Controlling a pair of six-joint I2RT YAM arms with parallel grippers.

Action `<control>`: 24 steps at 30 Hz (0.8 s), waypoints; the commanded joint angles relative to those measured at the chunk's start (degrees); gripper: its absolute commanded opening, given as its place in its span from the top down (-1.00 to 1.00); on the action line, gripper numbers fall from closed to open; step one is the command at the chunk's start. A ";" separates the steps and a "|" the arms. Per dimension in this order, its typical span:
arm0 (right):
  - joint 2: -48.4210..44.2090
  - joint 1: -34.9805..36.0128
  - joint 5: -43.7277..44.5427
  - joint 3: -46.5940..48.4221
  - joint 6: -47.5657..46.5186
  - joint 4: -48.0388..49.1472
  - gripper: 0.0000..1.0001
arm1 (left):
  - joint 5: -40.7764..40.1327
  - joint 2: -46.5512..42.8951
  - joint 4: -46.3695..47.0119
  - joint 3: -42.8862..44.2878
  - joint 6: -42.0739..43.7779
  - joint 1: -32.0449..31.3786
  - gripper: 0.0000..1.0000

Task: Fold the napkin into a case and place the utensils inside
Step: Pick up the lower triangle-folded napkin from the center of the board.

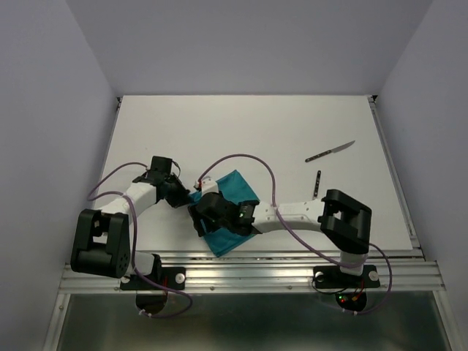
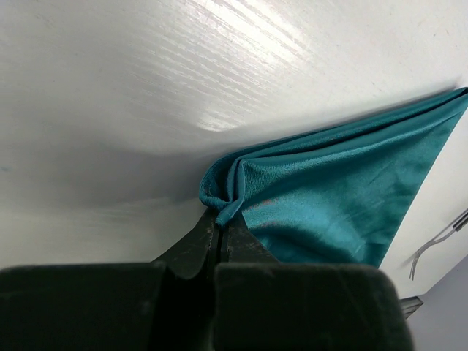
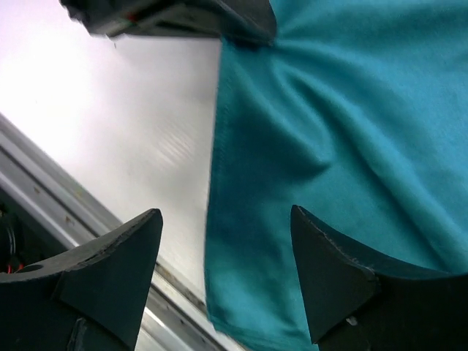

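Left wrist view: shows the left gripper [image 2: 219, 223] clamped shut on a bunched, folded corner of the napkin [image 2: 329, 183], teal cloth spreading away from the pinch toward the right of the picture, flat on the white table [image 2: 146, 88].

Right wrist view: shows the right gripper [image 3: 227, 270] spread wide and holding nothing, set over the napkin's hemmed left edge, one finger above bare table, the other above cloth. Not resting on the cloth but just over it.

Top view: places both grippers close together on the napkin's left side, the left one at the far-left corner, the right one just beside it toward the near rail [image 1: 292, 259]. Puts the napkin's long axis on a slant from the far side of the table down to that rail, with nearly all the cloth lying to the right of the pinched corner.

Points, as a judgement, to the left gripper soon letting go of that corner, not carrying it rightward across the cloth.

Counts one napkin, only partly folded; one fork [image 1: 317, 183], lying near-to-far; one knife [image 1: 330, 152], lying aslant. Finds both utensils on bare table well apart from the cloth, off to its right and closer to the right arm [image 1: 300, 213].
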 commanded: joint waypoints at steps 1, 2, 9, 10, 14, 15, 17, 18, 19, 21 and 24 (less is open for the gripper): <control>4.93 2.80 11.86 8.16 -1.75 -6.64 -0.54 | -1.78 -2.23 -1.69 1.79 -0.35 -0.39 1.00; 6.07 2.80 13.26 9.39 -1.84 -7.44 -0.54 | -1.78 -2.24 -1.69 1.88 -0.27 -0.39 1.00; 15.74 5.18 21.79 18.10 -3.59 -12.45 -0.51 | -1.87 -2.32 -1.78 1.97 -0.44 -0.48 1.00; 17.49 5.79 22.76 19.06 -3.59 -12.72 -0.50 | -1.96 -2.41 -1.69 1.79 -0.35 -0.48 1.00; 20.67 6.41 27.94 21.17 -2.63 -14.39 -0.43 | -1.87 -2.32 -1.69 1.61 -0.44 -0.48 1.00; 21.19 6.41 28.82 21.53 -2.37 -14.65 -0.40 | -1.87 -2.32 -1.60 1.61 -0.44 -0.48 1.00; 22.07 6.41 30.49 21.97 -1.84 -14.92 -0.30 | -1.87 -2.32 -1.52 1.53 -0.53 -0.48 1.00; 22.16 6.41 31.89 22.06 -1.75 -14.83 -0.27 | -1.87 -2.32 -1.60 1.53 -0.53 -0.48 1.00; 22.16 6.41 32.43 21.97 -1.57 -14.83 -0.23 | -1.87 -2.32 -1.52 1.53 -0.53 -0.48 1.00; 21.64 6.41 33.83 21.45 -1.31 -14.57 0.05 | -1.87 -2.41 -1.60 1.53 -0.44 -0.48 1.00; 19.80 6.41 34.11 19.17 -2.79 -12.12 0.52 | -2.05 -2.50 -1.60 1.44 -0.44 -0.48 1.00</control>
